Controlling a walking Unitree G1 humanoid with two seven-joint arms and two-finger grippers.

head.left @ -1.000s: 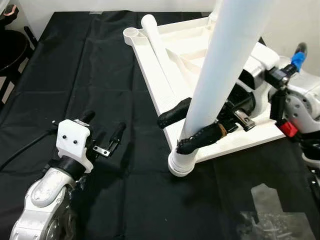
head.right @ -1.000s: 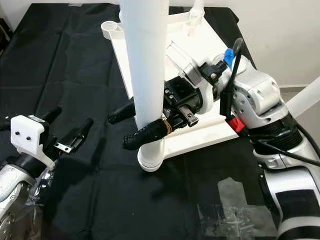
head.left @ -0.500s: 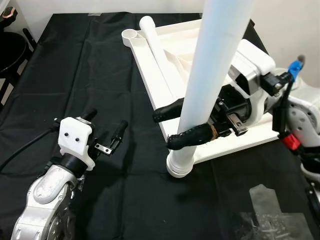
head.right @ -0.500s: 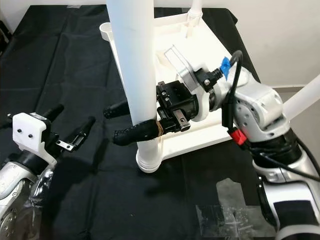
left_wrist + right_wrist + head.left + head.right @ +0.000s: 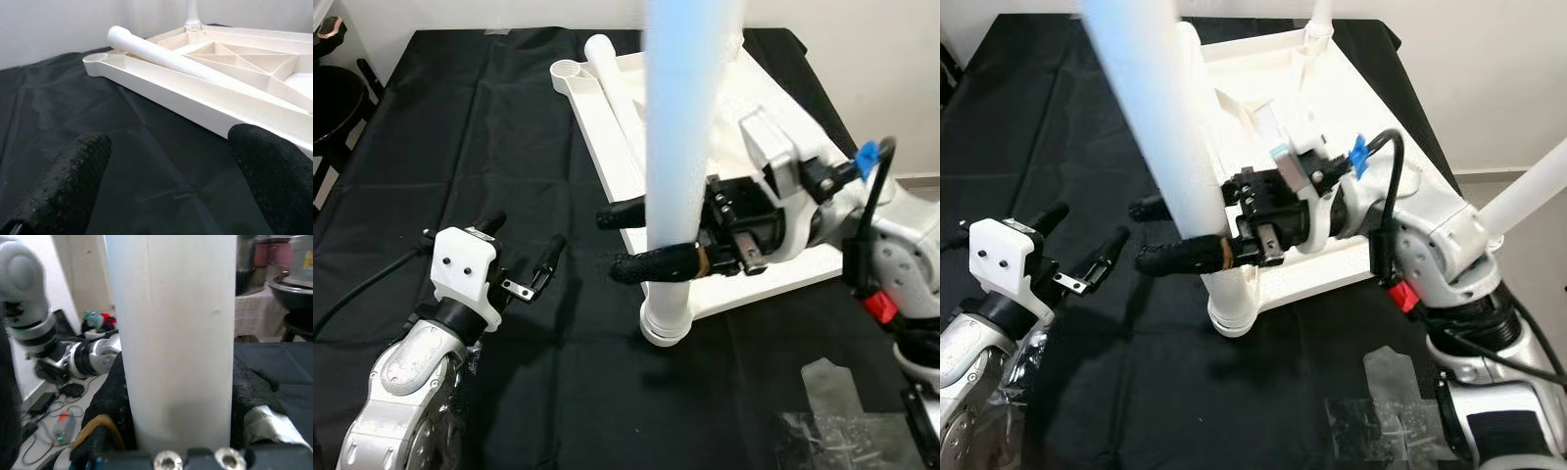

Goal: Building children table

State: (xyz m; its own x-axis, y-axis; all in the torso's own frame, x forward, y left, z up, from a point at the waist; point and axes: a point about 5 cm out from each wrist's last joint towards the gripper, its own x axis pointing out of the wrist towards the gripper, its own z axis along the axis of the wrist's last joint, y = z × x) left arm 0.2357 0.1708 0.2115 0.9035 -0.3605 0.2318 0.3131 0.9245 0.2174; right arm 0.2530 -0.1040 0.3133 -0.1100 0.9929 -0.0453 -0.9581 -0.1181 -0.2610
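Gripping low, the right gripper point(image 5: 641, 241) clamps the upright white leg point(image 5: 677, 147), seated in the near corner socket of the upside-down tabletop point(image 5: 607, 166). It looks light, rigid, smooth, likely slippery; the low hold suits. The left gripper point(image 5: 524, 257) hovers left, fingers spread, holding nothing.

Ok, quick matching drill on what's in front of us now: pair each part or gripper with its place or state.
Column 1:
1. upright leg
2. loose leg
3. left gripper
4. tabletop

Column 2:
a. open above the black cloth, holding nothing
b. lying flat on the cloth, underside up
c. standing in the near corner socket, clamped by the right gripper
d. lying along the tabletop's ribbed underside

Pairs: 1-c, 2-d, 3-a, 4-b
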